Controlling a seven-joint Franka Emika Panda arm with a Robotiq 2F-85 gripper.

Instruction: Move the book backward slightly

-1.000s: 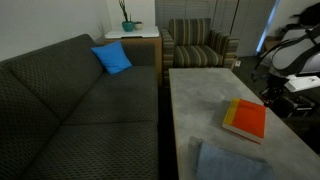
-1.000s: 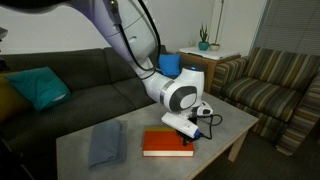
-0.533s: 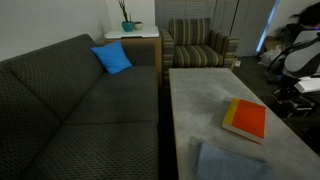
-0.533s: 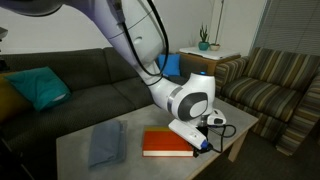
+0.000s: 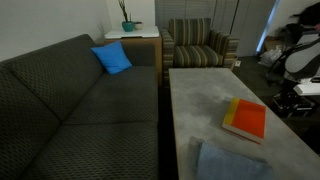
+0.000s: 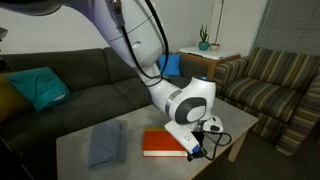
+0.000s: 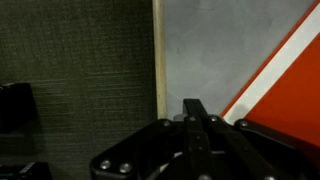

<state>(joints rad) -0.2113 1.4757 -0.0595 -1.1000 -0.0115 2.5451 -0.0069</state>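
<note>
Since the frame half a second back, your tool [image 6: 196, 151] has sunk a little lower beside the end of the book [image 6: 165, 143]. A full second back it hung clearly higher. The book shows no shift in either exterior view.

Tool state: in the wrist view the tool [image 7: 196, 108] has its fingers [image 7: 196, 125] drawn together into one dark bar with nothing between them. The tip sits over bare grey worktop [image 7: 215, 50], just beside the book's pale edge. Whether it touches the book cannot be judged.

Book position: the book [image 5: 246, 120] lies flat on the worktop, orange cover up, with its yellow spine edge turned toward the sofa [image 5: 70, 100]. It is close to the worktop edge on your arm's side. In the wrist view only an orange corner with a pale border shows.

A folded cloth [image 5: 232, 163] lies on the same worktop, near the book but apart from it.

Containers: two pots stand on the side table [image 5: 140, 36] past the sofa's end and one holds a green plant [image 5: 126, 10]. Both exterior views show them.

A blue cushion [image 5: 112, 58] leans against the sofa back.
</note>
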